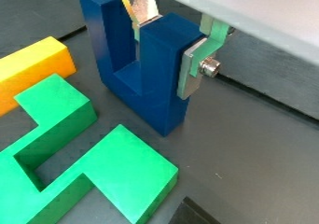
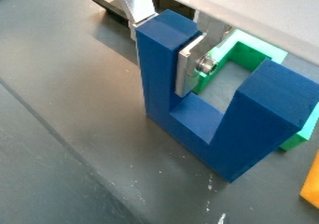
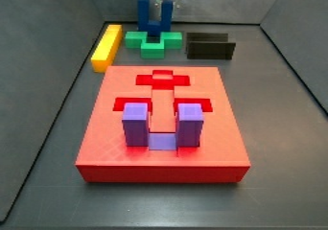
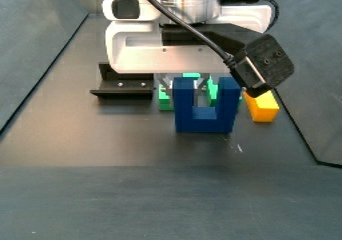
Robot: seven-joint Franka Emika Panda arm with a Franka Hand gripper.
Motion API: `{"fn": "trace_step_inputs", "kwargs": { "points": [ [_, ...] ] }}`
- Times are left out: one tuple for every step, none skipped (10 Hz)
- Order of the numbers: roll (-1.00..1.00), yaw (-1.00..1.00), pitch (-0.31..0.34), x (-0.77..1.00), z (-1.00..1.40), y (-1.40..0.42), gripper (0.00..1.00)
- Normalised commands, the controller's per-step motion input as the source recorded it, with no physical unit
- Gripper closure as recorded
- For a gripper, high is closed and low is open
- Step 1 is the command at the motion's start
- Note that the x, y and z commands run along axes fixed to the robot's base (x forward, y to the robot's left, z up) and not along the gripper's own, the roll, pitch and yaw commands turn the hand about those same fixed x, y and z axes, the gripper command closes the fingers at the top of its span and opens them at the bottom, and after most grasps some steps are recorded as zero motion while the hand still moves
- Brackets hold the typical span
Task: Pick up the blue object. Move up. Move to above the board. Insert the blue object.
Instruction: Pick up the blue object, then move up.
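The blue object (image 1: 137,78) is a dark blue U-shaped block standing upright on the dark floor, prongs up. It shows in both wrist views (image 2: 218,116) and both side views (image 3: 156,25) (image 4: 207,112). My gripper (image 1: 166,41) is shut on one of its prongs, with a silver finger plate on each side (image 2: 165,36). In a side view the gripper (image 3: 156,11) is at the far end of the floor, beyond the board. The board (image 3: 113,148) is a large red slab with a cross-shaped recess (image 3: 160,80), nearer the camera.
A green block (image 1: 75,162) (image 3: 161,45) lies right beside the blue object. A yellow block (image 3: 106,44) lies to its left, and the dark fixture (image 3: 210,46) stands to its right. A purple U-shaped block (image 3: 159,128) sits in the board.
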Motion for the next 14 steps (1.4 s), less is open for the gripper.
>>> {"fn": "trace_step_inputs", "kwargs": {
  "points": [
    [0.00, 0.00, 0.000, 0.00, 0.00, 0.00, 1.00],
    [0.00, 0.00, 0.000, 0.00, 0.00, 0.00, 1.00],
    [0.00, 0.00, 0.000, 0.00, 0.00, 0.00, 1.00],
    [0.00, 0.00, 0.000, 0.00, 0.00, 0.00, 1.00],
    [0.00, 0.00, 0.000, 0.00, 0.00, 0.00, 1.00],
    [0.00, 0.00, 0.000, 0.00, 0.00, 0.00, 1.00],
    [0.00, 0.00, 0.000, 0.00, 0.00, 0.00, 1.00],
    [0.00, 0.00, 0.000, 0.00, 0.00, 0.00, 1.00],
    [0.00, 0.00, 0.000, 0.00, 0.00, 0.00, 1.00],
    [0.00, 0.00, 0.000, 0.00, 0.00, 0.00, 1.00],
    [0.00, 0.00, 0.000, 0.00, 0.00, 0.00, 1.00],
    [0.00, 0.00, 0.000, 0.00, 0.00, 0.00, 1.00],
    [0.00, 0.00, 0.000, 0.00, 0.00, 0.00, 1.00],
    [0.00, 0.00, 0.000, 0.00, 0.83, 0.00, 1.00]
  ]
}}
